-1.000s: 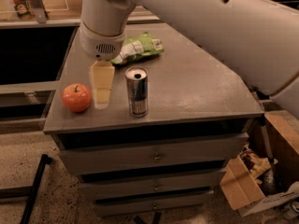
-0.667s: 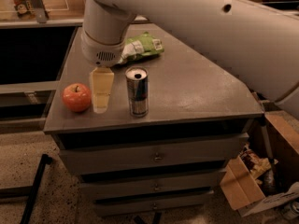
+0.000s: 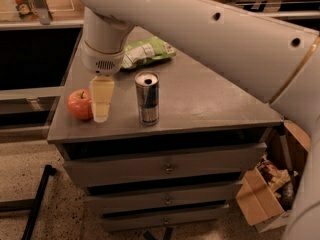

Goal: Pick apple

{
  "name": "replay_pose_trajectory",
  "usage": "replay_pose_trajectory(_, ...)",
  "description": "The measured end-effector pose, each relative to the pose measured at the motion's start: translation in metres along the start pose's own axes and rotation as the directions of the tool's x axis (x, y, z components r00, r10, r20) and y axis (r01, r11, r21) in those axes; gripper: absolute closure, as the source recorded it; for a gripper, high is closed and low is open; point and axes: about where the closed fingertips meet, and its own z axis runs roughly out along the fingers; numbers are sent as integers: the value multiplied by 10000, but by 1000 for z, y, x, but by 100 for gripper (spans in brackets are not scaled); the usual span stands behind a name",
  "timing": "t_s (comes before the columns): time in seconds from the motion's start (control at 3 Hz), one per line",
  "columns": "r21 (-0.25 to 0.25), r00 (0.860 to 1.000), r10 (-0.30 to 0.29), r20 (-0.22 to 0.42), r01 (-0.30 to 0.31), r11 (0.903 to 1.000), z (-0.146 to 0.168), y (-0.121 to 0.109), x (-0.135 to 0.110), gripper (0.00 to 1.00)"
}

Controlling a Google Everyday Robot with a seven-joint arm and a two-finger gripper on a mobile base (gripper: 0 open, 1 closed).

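Observation:
The apple (image 3: 79, 104), small, round and orange-red with a short dark stem, sits on the grey cabinet top (image 3: 200, 96) near its front left corner. My gripper (image 3: 101, 103) hangs down from the white wrist (image 3: 102, 49), its pale tip right beside the apple's right side and overlapping its edge in view. The gripper stands between the apple and the drink can (image 3: 148, 98). Whether it touches the apple cannot be told.
A green snack bag (image 3: 148, 52) lies at the back of the cabinet top. My large white arm (image 3: 225, 39) spans the upper right. Drawers (image 3: 167, 166) are below; a cardboard box (image 3: 260, 196) stands on the floor at right. Shelving stands at left.
The gripper has shifted slightly left and down, closer to the apple. The apple, can and bag have not moved.

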Motion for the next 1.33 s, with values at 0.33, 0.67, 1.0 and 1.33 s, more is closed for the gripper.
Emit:
replay_pose_trajectory(0.33,-132,9999,-55,106,56,9999,15,-9,-6,0)
replay_pose_trajectory(0.67,-353,9994,-191,304,202,9992,30,-12,-15,0)
replay_pose_trajectory(1.0,-688,9980,-317,551,355,9970,45,-11,-21,0)
replay_pose_trajectory(1.33,-965,9961,-495,736,565,9937,56,-10,-27,18)
